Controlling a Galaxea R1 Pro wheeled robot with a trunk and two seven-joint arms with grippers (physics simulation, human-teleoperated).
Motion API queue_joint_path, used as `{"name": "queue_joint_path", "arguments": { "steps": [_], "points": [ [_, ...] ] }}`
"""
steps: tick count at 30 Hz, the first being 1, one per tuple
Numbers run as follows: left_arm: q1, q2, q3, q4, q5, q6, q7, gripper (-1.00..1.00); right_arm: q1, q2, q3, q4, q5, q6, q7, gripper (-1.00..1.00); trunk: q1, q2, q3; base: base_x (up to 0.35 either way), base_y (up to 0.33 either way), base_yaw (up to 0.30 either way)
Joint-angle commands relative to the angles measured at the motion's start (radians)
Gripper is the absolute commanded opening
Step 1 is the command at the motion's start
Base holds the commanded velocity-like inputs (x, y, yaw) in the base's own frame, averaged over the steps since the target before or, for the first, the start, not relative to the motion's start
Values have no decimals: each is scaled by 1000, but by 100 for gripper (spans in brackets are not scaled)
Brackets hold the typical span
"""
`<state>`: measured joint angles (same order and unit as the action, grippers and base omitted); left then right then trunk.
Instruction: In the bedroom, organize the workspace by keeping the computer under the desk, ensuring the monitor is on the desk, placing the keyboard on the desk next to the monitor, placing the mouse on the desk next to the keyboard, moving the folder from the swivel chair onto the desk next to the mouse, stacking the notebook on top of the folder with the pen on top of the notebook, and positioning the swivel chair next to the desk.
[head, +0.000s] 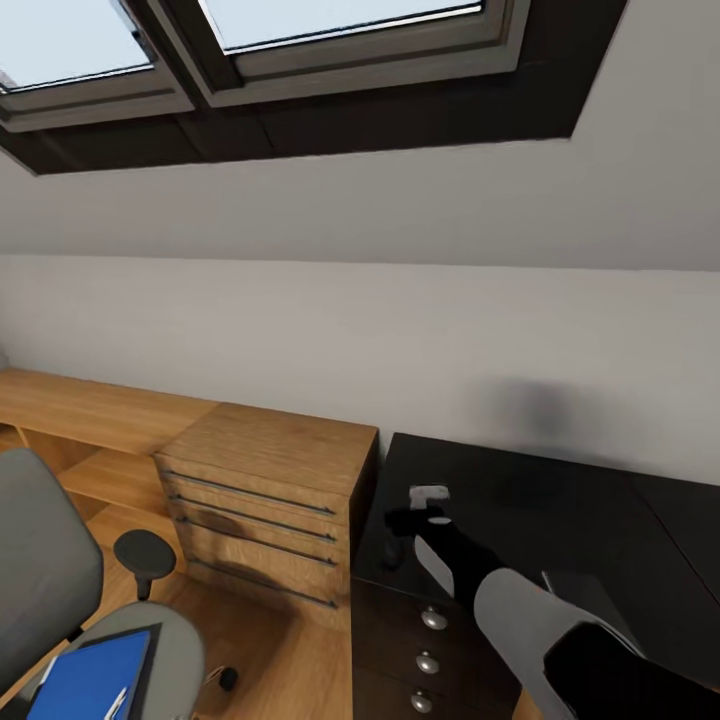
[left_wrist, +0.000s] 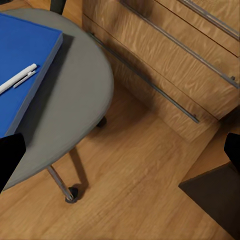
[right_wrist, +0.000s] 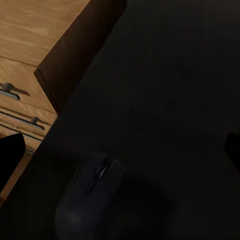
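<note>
The black desk (head: 560, 510) fills the lower right. My right gripper (head: 405, 530) hovers over its left end, open and holding nothing. Just below the right gripper (right_wrist: 120, 155), the small dark mouse (right_wrist: 92, 200) lies on the desk top (right_wrist: 165, 90). At the lower left stands the grey swivel chair (head: 40, 570) with the blue folder (head: 90, 680) on its seat and the white pen (head: 115, 700) on the folder. My left gripper (left_wrist: 120, 155) hangs open over the floor beside the seat (left_wrist: 80, 105), near the folder (left_wrist: 25, 60) and pen (left_wrist: 17, 77). A flat dark slab, likely the keyboard, lies on the desk partly behind my right arm; computer, monitor and notebook are not clearly in view.
A light-wood dresser (head: 265, 490) with bar handles stands between the chair and the desk, with low wooden shelving (head: 90, 410) to its left. The desk's black drawer unit (head: 420, 650) sits under its left end. Sloped ceiling with skylights (head: 330, 30) above.
</note>
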<state>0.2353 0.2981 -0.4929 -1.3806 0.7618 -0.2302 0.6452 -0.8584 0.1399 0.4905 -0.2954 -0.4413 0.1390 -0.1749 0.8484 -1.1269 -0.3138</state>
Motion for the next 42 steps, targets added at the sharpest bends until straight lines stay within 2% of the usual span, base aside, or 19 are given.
{"name": "queue_joint_path", "arguments": {
  "steps": [1,11,16,20,24,42],
  "points": [
    [-1,1,-2,-7,10,-7,4,100,-2,0,12,16,-7,4,-1,100,4,-8,-4,0,0,0],
    [-1,1,8,-12,10,-8,9,100,-3,4,15,37,-7,13,38,100,42,-78,-36,0,0,0],
    [-1,1,7,-12,10,-8,9,100,-2,27,13,37,-6,15,54,100,62,-113,-51,0,0,0],
    [-1,1,6,-12,9,-8,8,100,-2,34,13,38,-5,23,57,100,62,-113,-51,0,0,0],
    [-1,1,6,-12,9,-8,8,100,-2,35,13,37,-6,39,60,100,62,-113,-51,0,0,0],
    [-1,1,4,-14,8,-25,8,100,-2,33,10,32,-3,39,59,100,131,-239,-108,0,0,0]
  ]
}}
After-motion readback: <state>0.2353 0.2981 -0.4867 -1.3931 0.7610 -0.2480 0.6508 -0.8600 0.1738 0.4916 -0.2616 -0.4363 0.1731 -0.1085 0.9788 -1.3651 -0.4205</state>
